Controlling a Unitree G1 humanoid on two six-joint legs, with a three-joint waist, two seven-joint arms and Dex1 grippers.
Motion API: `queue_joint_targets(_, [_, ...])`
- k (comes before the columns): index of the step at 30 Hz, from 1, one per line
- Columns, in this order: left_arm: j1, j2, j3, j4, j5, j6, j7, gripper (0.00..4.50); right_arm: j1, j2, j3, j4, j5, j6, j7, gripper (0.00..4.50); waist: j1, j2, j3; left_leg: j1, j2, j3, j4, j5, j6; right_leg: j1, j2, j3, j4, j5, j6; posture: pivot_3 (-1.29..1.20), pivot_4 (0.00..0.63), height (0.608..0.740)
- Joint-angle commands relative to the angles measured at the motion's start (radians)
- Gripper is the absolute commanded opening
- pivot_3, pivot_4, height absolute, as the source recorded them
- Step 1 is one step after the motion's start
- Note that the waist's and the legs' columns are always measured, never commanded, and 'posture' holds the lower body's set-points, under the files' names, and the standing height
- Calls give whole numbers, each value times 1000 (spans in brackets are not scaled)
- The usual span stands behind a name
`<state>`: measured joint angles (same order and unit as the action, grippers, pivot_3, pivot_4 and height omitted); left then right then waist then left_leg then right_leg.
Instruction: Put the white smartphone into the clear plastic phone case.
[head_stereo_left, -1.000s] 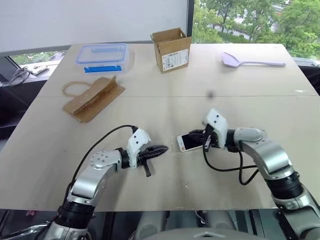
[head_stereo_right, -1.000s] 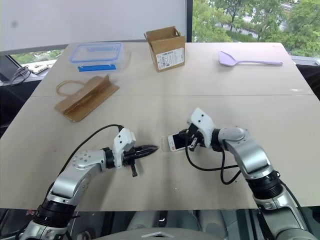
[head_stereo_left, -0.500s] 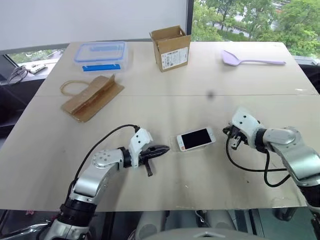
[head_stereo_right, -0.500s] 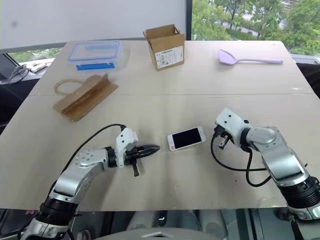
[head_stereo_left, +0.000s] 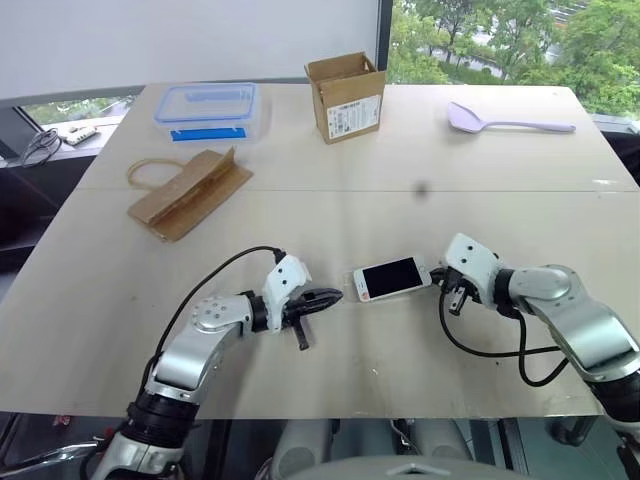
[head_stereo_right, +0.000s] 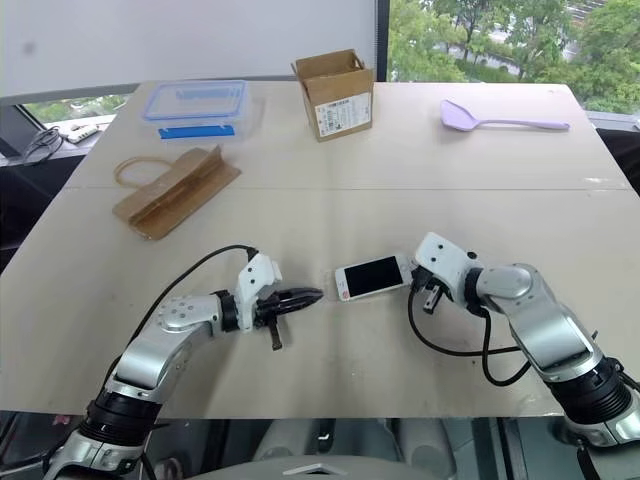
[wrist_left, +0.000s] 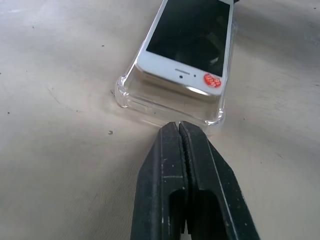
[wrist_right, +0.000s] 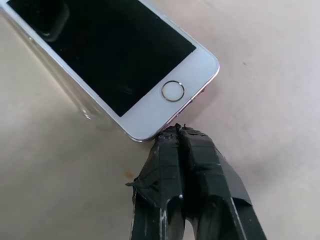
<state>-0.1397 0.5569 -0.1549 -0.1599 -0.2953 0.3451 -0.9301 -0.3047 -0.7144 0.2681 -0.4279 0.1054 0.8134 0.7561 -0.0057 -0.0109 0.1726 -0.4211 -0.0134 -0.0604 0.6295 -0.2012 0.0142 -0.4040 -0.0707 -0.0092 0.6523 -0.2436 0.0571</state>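
The white smartphone (head_stereo_left: 392, 278) lies face up in the clear plastic phone case (wrist_left: 170, 107) on the table, a little in front of the middle. Its speaker end, with a red sticker, sits inside the case's end wall. My left gripper (wrist_left: 179, 126) is shut, and its tips rest against that end of the case. My right gripper (wrist_right: 179, 130) is shut too, its tips at the phone's home-button end. The case's glossy edge (wrist_right: 80, 102) runs along the phone's long side there.
At the back stand an open cardboard box (head_stereo_left: 345, 96) and a blue-lidded clear food box (head_stereo_left: 207, 108). A folded brown paper bag (head_stereo_left: 188, 192) lies at the left and a lilac spatula (head_stereo_left: 505, 120) at the far right. A black cable loops below the right wrist.
My right gripper came off the phone's right end, swung out to the right, then returned to that end. The phone stayed in the case. The left gripper held still.
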Motion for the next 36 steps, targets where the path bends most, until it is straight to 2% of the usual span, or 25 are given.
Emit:
queue_joint_targets(1, [-6,-10,-18,5,8,1,0,20,-8,2,18,-62,13,-22,19,0,0,0,0,0,0,0,0,0,0,0,0,0,0,0,0,0,150,740])
queue_joint_targets(9, [4,-9,-21,33,14,-28,-13,20,-45,20,124,-82,12,-37,71,0,-3,0,0,2,0,0,1,0,0,1,0,0,1,0,0,0,150,740])
queue_joint_targets(16, [8,-8,-23,28,13,-31,-20,20,-109,108,190,16,-30,-90,75,0,-15,-1,-1,7,2,1,1,0,0,3,1,1,6,-3,-3,0,150,740])
queue_joint_targets(23, [-46,-49,-29,39,35,-55,-14,20,-94,142,152,35,-21,-103,87,0,-16,-1,-1,8,7,1,3,0,0,3,6,2,7,-1,-6,0,150,740])
queue_joint_targets(30, [-126,-106,-48,84,63,-42,-21,20,-47,35,37,30,-30,-104,104,0,-1,-1,0,6,5,1,5,0,0,3,5,1,6,-1,-6,0,150,740])
queue_joint_targets(36, [-82,-100,29,44,25,27,20,20,19,2,-9,-29,-11,-79,91,0,6,-2,0,3,0,1,4,0,0,3,1,1,4,2,-3,0,150,740])
